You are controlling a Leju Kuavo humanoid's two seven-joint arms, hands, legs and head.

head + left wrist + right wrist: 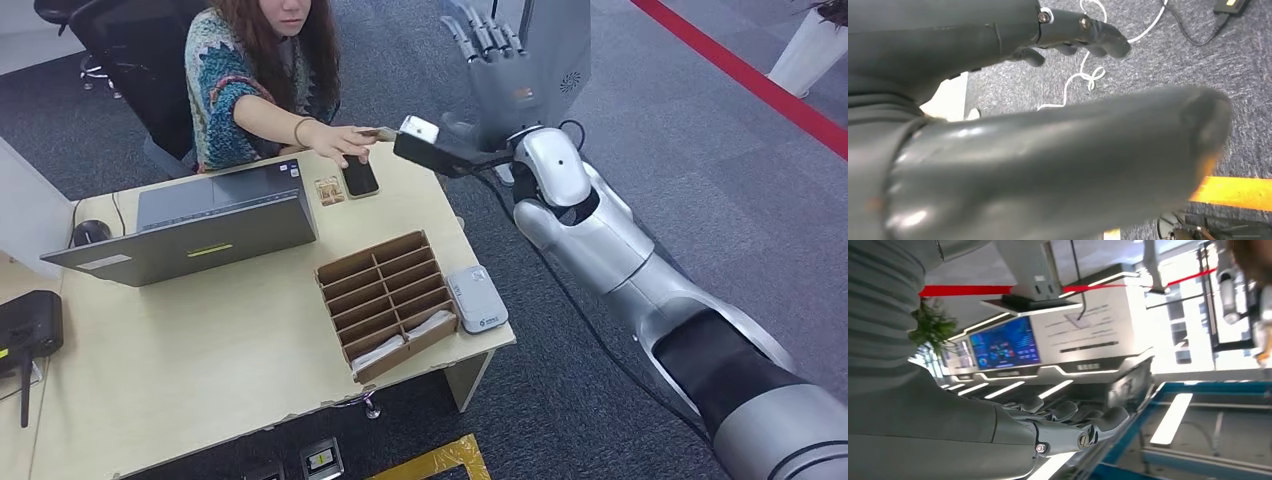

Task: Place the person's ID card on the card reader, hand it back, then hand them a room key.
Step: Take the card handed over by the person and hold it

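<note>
A: Okay, head view first. Where's the right hand (497, 62)?

B: Raised above the far right corner of the table (200, 360), upright, fingers stretched and apart, nothing in it. The person (262, 70) sits at the far side and reaches an arm out; the person's hand (342, 142) holds the ID card (378, 133) by one end, just short of the robot's wrist camera block. Card is in the person's fingers, not touching the robot's fingers.

A: Table stuff?

B: Card reader (477, 297), white, near the right edge, nothing on it. Wooden organizer (385, 300) just left of it, white room keys (400, 343) lying in its nearest slots. Open laptop (200, 225) on the left, phone (359, 177) under the person's hand, mouse (90, 232) behind the laptop.

A: Left wrist view?

B: Left hand (1048, 150) hangs over grey carpet (1158, 65), thick thumb blurred up close, dark fingers (1083, 30) curled in loosely, empty. White cable (1088, 75) on the floor, yellow stripe (1233, 192) beyond the thumb.

A: Right wrist view?

B: Same right hand, fingers (1068, 412) extended side by side with gaps, holding nothing. Behind them a lit wall with a screen (1005, 345) and a red line (968, 290).
</note>
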